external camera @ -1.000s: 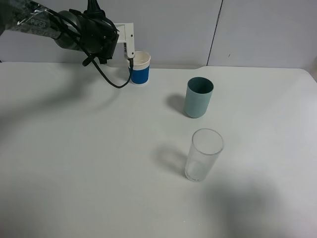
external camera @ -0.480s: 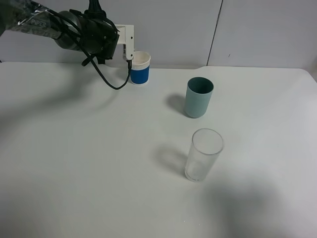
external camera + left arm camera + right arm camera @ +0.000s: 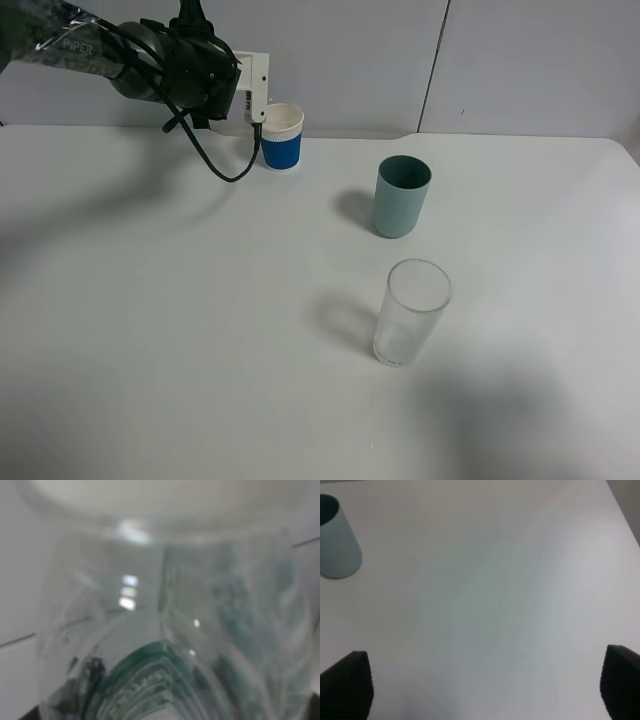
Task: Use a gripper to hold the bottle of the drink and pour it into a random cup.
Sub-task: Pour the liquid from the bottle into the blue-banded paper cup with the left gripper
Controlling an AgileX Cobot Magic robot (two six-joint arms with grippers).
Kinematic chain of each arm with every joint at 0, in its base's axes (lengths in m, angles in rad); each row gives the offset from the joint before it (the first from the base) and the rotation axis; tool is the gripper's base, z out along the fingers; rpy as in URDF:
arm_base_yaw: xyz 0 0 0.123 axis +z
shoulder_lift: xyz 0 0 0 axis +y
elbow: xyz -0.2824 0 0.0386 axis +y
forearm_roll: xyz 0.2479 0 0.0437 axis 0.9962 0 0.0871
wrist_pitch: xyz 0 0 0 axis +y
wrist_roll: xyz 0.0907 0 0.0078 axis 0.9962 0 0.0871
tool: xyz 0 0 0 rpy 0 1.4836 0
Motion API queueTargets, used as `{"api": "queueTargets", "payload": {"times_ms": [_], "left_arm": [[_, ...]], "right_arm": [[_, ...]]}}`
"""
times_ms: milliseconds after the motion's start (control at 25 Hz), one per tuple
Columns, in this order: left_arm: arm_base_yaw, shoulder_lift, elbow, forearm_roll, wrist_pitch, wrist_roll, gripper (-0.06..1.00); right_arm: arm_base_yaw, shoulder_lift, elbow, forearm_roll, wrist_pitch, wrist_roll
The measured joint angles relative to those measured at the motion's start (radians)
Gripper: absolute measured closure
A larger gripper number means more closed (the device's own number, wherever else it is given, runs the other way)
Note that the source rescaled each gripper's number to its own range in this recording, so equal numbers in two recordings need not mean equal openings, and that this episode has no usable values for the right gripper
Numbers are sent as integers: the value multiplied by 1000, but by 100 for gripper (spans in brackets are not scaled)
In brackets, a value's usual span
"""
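My left gripper (image 3: 257,95), a white blocky head on a black arm, hovers at the back left, right beside the rim of the white paper cup with the blue sleeve (image 3: 283,137). In the left wrist view the clear bottle with the green label (image 3: 165,630) fills the frame, held between the jaws. In the high view the arm and gripper head hide the bottle. My right gripper (image 3: 485,682) is open and empty over bare table; its black fingertips (image 3: 347,680) stand far apart. It is out of the high view.
A teal-green plastic cup (image 3: 400,197) stands right of centre and also shows in the right wrist view (image 3: 337,540). A tall clear glass tumbler (image 3: 411,312) stands in front of it. The white table (image 3: 150,330) ends at a wall behind.
My left gripper has barely moved beside the paper cup. The cups and the tumbler have not moved.
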State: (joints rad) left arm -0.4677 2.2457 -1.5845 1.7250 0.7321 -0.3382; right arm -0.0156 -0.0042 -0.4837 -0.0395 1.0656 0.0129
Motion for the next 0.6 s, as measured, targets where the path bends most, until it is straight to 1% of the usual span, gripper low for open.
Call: {"api": "queueTargets", "payload": {"times_ms": [600], "left_arm": [[0,0,0,0,3,43,87]], "right_arm": [[0,0,0,0,0,0]]}}
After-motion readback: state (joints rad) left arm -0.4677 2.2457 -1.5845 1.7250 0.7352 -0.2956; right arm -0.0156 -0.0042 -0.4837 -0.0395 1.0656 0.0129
